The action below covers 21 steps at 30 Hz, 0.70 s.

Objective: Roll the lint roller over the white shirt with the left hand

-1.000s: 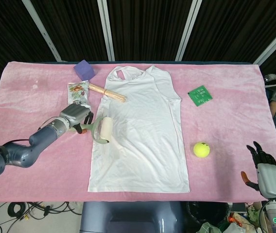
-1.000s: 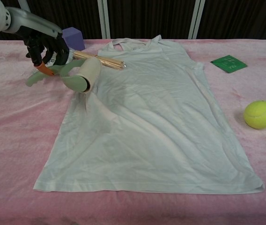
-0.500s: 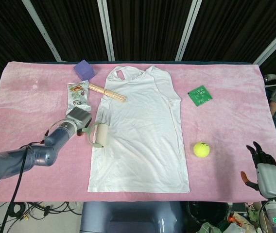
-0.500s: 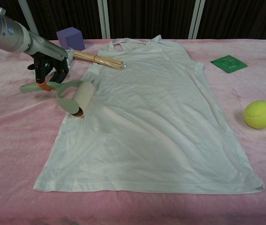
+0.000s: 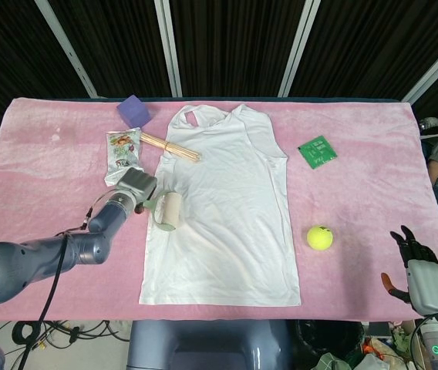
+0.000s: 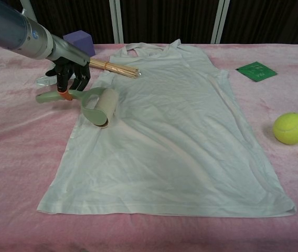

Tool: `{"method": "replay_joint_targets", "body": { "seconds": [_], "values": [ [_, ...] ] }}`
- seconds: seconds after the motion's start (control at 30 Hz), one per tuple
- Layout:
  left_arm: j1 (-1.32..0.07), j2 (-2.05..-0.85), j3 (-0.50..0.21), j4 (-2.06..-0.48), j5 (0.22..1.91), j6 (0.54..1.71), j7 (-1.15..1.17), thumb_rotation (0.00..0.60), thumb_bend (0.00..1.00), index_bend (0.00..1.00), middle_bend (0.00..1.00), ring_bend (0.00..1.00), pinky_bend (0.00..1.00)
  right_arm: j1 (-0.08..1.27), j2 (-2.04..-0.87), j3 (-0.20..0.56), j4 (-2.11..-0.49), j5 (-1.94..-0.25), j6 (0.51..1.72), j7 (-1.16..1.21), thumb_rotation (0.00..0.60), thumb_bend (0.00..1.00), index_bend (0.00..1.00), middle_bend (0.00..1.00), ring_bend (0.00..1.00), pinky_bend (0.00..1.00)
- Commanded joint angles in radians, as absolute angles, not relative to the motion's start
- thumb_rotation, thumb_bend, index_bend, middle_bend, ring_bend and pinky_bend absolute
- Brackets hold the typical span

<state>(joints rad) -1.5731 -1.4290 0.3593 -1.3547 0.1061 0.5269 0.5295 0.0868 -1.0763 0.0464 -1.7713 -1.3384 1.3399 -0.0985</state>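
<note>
A white sleeveless shirt (image 5: pixel 223 208) (image 6: pixel 175 131) lies flat on the pink cloth, neck toward the far edge. My left hand (image 5: pixel 138 187) (image 6: pixel 67 76) grips the pale green handle of the lint roller (image 5: pixel 166 212) (image 6: pixel 100 106). Its cream roll rests on the shirt's left edge, a little below the armhole. My right hand (image 5: pixel 419 271) hangs off the table's near right corner, holding nothing, fingers apart; the chest view does not show it.
A purple block (image 5: pixel 133 110) (image 6: pixel 79 41), a snack packet (image 5: pixel 123 151) and a bundle of wooden sticks (image 5: pixel 170 146) (image 6: pixel 112 67) lie beyond the left hand. A green card (image 5: pixel 317 150) (image 6: pixel 256 70) and a yellow tennis ball (image 5: pixel 320 237) (image 6: pixel 291 128) lie right of the shirt.
The left hand lowered the roller onto the shirt's left edge, flattening a lifted fold, then shifted it slightly right and away. The right hand has not moved.
</note>
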Motion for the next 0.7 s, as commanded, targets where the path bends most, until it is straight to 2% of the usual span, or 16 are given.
{"method": "replay_joint_targets", "body": {
  "seconds": [0.03,0.4,0.7],
  "values": [
    [-1.585,-1.438,0.347,-1.356,0.088,0.52,0.527,0.6,0.57,0.71,0.68,0.54,0.72,0.086,-1.076,0.047,-1.772,-1.337,1.34,-0.097,0.6,0.28,0.12,0.01,0.16,0.16],
    [-1.655,-1.521,0.344,-1.291,-0.016,0.529,0.577,0.6,0.57,0.71,0.68,0.54,0.73,0.086,-1.075,0.046,-1.773,-1.338,1.34,-0.095,0.6,0.28,0.12,0.01,0.16,0.16],
    [-1.727,-1.589,0.347,-1.268,-0.104,0.585,0.673,0.6,0.57,0.71,0.68,0.54,0.73,0.086,-1.075,0.044,-1.774,-1.338,1.337,-0.095,0.6,0.28,0.12,0.01,0.16,0.16]
  ]
}}
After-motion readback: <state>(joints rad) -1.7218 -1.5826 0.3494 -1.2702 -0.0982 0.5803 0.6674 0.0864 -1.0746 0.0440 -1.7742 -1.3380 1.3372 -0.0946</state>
